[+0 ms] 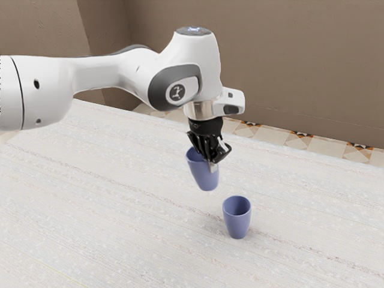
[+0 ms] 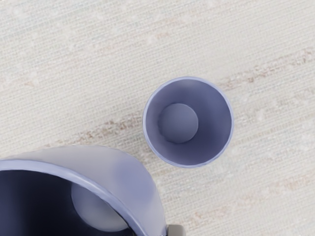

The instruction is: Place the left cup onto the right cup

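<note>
We hold the lilac-blue tapered plastic cup (image 1: pixel 203 174) aloft, toward the exterior view's left of the upright twin cup (image 1: pixel 236 217) on the pale table (image 1: pixel 90 228), our black two-finger gripper (image 1: pixel 210 157) pinching its rim wall: light, stiff, slick, we judge.

White arm (image 1: pixel 108 75), ribbed black claw (image 1: pixel 211 161).
I see smooth white shells, a dark grey joint disc (image 1: pixel 177 91) with a small white emblem, a silver wrist collar (image 1: pixel 201 110), plus two small dark holes (image 1: pixel 36 84).

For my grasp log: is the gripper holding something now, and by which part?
Yes. The gripper holds the raised blue cup by its rim, one side of the wall between the jaws.
</note>
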Action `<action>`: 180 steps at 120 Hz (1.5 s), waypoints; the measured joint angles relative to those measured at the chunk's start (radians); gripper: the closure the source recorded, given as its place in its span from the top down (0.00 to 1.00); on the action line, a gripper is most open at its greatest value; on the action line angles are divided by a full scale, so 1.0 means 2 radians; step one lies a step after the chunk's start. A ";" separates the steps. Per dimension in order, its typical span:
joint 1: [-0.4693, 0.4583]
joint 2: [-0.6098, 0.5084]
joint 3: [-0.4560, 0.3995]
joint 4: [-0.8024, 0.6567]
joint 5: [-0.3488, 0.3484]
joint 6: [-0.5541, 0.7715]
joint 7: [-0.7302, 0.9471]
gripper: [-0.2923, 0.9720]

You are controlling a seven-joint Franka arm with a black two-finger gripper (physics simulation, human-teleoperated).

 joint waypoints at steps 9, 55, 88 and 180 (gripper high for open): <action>-0.002 0.004 0.000 0.004 0.000 0.001 0.000 0.15; -0.018 0.027 -0.009 0.025 0.000 0.002 -0.001 0.15; -0.021 0.040 -0.016 0.030 -0.001 0.007 -0.001 0.15; -0.021 0.079 -0.016 0.066 0.008 0.014 0.000 0.15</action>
